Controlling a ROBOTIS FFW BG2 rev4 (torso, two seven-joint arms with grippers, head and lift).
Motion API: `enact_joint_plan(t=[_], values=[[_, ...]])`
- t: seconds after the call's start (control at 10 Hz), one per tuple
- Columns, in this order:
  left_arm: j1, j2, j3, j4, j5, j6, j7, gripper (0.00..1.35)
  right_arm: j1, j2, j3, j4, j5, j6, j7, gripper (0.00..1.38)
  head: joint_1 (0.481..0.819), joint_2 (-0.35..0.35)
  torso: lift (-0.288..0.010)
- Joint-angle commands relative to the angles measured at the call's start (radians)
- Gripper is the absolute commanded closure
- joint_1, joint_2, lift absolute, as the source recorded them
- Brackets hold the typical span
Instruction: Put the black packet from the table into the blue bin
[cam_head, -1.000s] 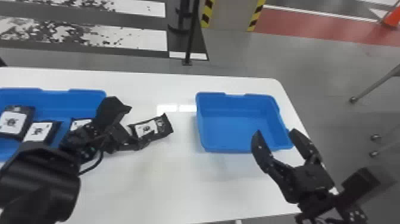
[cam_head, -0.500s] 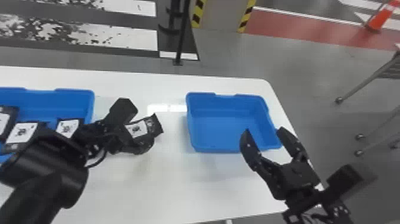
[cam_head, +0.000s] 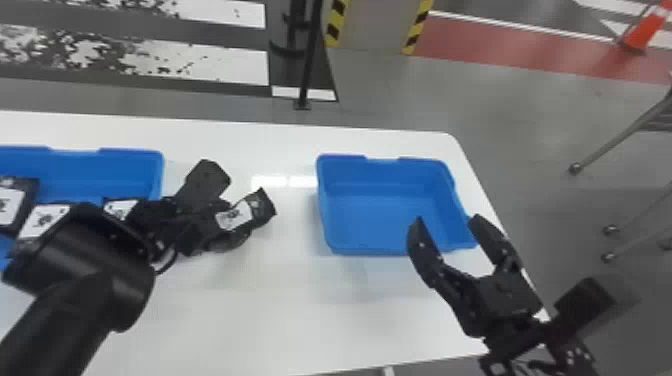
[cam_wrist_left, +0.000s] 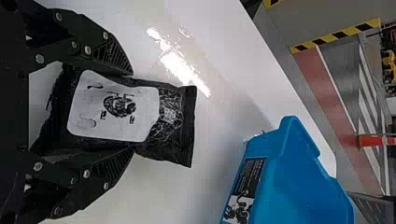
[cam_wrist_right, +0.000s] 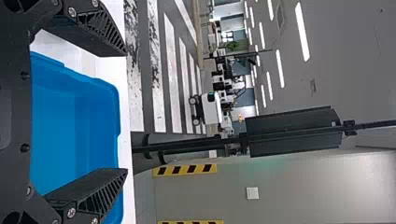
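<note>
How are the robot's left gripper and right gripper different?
The left gripper holds the black packet between its fingers; the right gripper is wide open and holds nothing. The left gripper is between the left bin and right bin; the right gripper is at the right bin's near side. Both are black with two fingers.

Head view: the left edge crops the packet tray (cam_head: 111, 170); the left gripper (cam_head: 231, 207) partly hides the black packet (cam_head: 260, 204). Left wrist view: the bottom edge crops the blue bin (cam_wrist_left: 306, 191).
</note>
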Motion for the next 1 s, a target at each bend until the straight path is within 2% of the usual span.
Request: enact_joint_plan(t=[0.0,0.2,0.4,0.6,0.7,0.9], values=[[0.007,0.0,0.002,-0.001,0.011,-0.011,-0.01,1.23,0.0,0.0,0.0,0.0,0.0,0.0,0.0,0.13,0.695,-0.235,-0.11],[0.022,0.006,0.024,-0.043,0.067,-0.009,-0.045,1.21,0.0,0.0,0.0,0.0,0.0,0.0,0.0,0.13,0.695,-0.247,-0.11],[0.115,0.032,0.082,-0.318,0.089,0.119,-0.064,1.21,0.002,0.0,0.0,-0.002,0.0,0.0,0.0,0.13,0.695,-0.251,-0.11],[0.211,0.063,0.201,-0.607,0.127,0.252,-0.087,1.21,0.005,0.0,0.0,-0.005,0.004,0.0,0.0,0.13,0.695,-0.222,-0.11],[0.247,0.068,0.273,-0.701,0.127,0.264,-0.093,1.21,0.005,0.0,0.004,-0.005,0.004,0.0,0.0,0.13,0.695,-0.206,-0.11],[0.304,0.069,0.437,-0.755,0.059,0.261,-0.094,1.2,0.002,0.0,0.006,-0.005,0.004,0.0,0.0,0.13,0.695,-0.13,-0.11]])
